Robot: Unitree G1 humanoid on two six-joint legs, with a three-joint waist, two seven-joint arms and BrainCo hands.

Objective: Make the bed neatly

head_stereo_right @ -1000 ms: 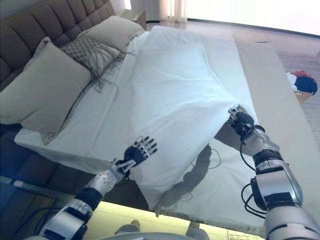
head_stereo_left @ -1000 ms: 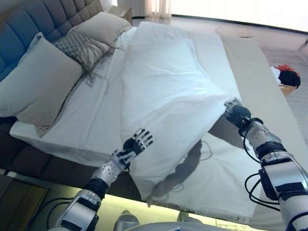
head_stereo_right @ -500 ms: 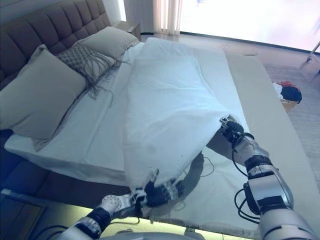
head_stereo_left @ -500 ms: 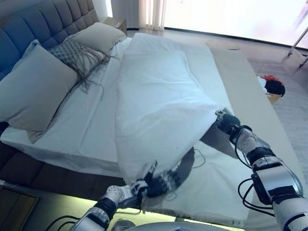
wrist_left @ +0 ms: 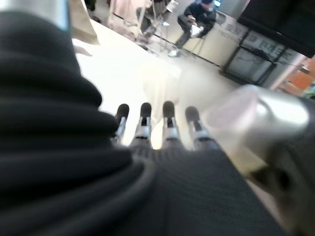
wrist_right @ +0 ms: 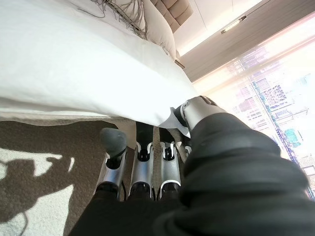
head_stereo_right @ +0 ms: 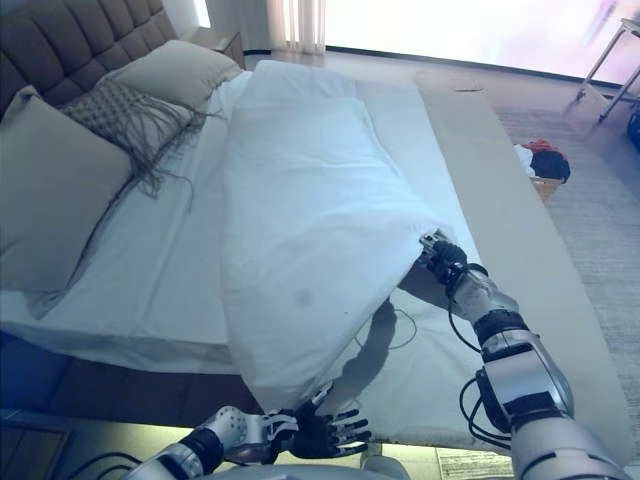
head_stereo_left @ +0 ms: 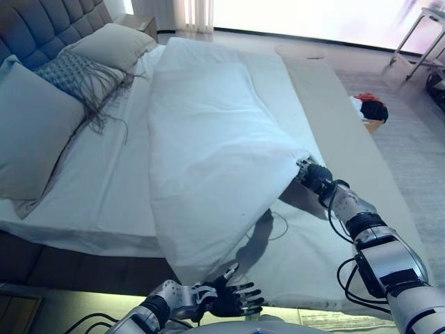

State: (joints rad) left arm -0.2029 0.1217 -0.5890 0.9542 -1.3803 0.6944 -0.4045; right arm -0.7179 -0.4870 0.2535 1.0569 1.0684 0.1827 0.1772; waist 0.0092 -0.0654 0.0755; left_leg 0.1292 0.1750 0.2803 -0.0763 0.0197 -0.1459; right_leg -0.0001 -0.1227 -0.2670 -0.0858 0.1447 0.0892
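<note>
A white duvet (head_stereo_left: 208, 139) lies in a long strip down the middle of the bed, over the white sheet (head_stereo_left: 104, 181). My right hand (head_stereo_left: 313, 175) is at the duvet's right edge, lifting it off the mattress. In the right wrist view its fingers (wrist_right: 142, 167) and thumb are curled on that white edge (wrist_right: 74, 64). My left hand (head_stereo_left: 233, 298) hangs below the duvet's near corner, off the front of the bed, fingers spread and holding nothing. Its straight fingers (wrist_left: 167, 123) show in the left wrist view.
Two beige pillows (head_stereo_left: 28, 132) (head_stereo_left: 111, 43) and a grey fringed cushion (head_stereo_left: 76, 76) rest against the tufted headboard (head_stereo_left: 42, 24). A beige cover (head_stereo_left: 341, 132) runs along the bed's right side. A basket of clothes (head_stereo_left: 368, 111) sits on the floor beyond. A person (wrist_left: 197, 19) sits far off.
My left hand has dropped from the duvet's near edge to below its corner and now hangs free of it. The right hand keeps its hold. The camera has shifted.
</note>
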